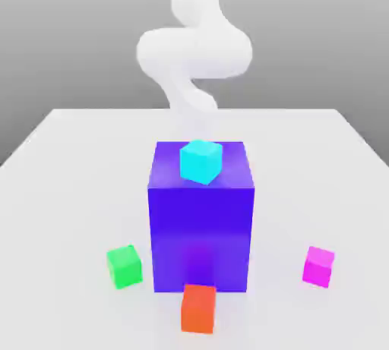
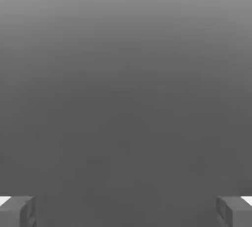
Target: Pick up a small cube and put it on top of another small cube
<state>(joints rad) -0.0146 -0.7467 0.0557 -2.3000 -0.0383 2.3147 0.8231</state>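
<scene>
Nearest the table's (image 1: 68, 189) front edge, an orange cube (image 1: 198, 308) is seen just before the big blue block (image 1: 201, 223). The green cube (image 1: 124, 266) sits toward the front-left, the pink cube (image 1: 318, 266) toward the front-right — both flat, slightly turned, with no long axis. A cyan cube (image 1: 200, 162) rests atop the block. Behind, the arm (image 1: 194, 52) is raised; the gripper (image 2: 126, 211) is spread wide, holding nothing.
</scene>
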